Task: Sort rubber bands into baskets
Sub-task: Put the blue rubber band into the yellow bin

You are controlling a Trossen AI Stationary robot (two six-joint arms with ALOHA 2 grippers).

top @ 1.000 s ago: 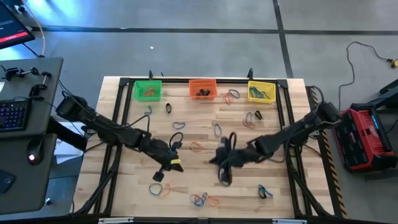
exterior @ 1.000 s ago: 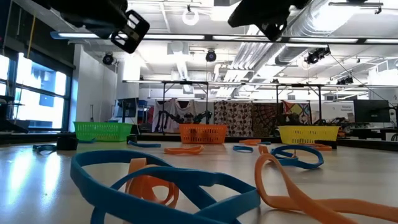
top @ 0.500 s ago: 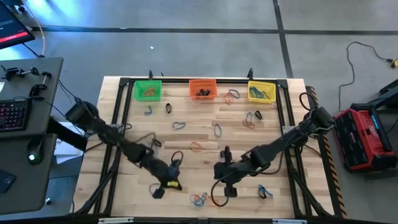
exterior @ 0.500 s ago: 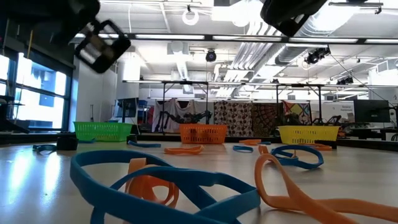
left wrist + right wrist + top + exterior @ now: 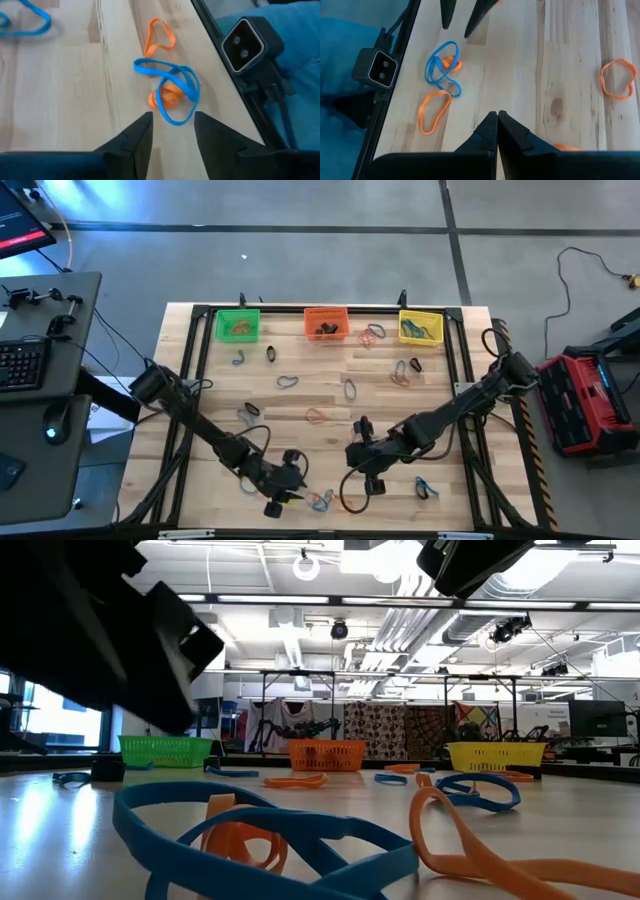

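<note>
Three baskets stand along the far edge: green (image 5: 237,326), red-orange (image 5: 326,323) and yellow (image 5: 420,327). Rubber bands lie scattered over the wooden table. My left gripper (image 5: 172,125) hangs open near the front edge. Its fingertips stand on either side of the near end of a blue band (image 5: 170,90), which lies tangled over a small orange one (image 5: 167,98). Another orange band (image 5: 159,35) lies just beyond. My right gripper (image 5: 496,122) is shut and holds nothing, a little right of that clump (image 5: 320,500). In the low view the blue band (image 5: 260,830) fills the foreground.
A small camera (image 5: 247,42) sits at the table's front edge, close in front of the clump. Loose bands lie mid-table: orange (image 5: 318,417), grey (image 5: 350,388), blue (image 5: 287,381), black (image 5: 272,352). Another blue one (image 5: 427,488) lies near the right rail. Black frame rails border the table.
My left gripper has gone toward the table's near edge, coming down low over the blue and orange clump. My right gripper went toward the near edge at first, then stayed still. The bands on the table have not moved.
</note>
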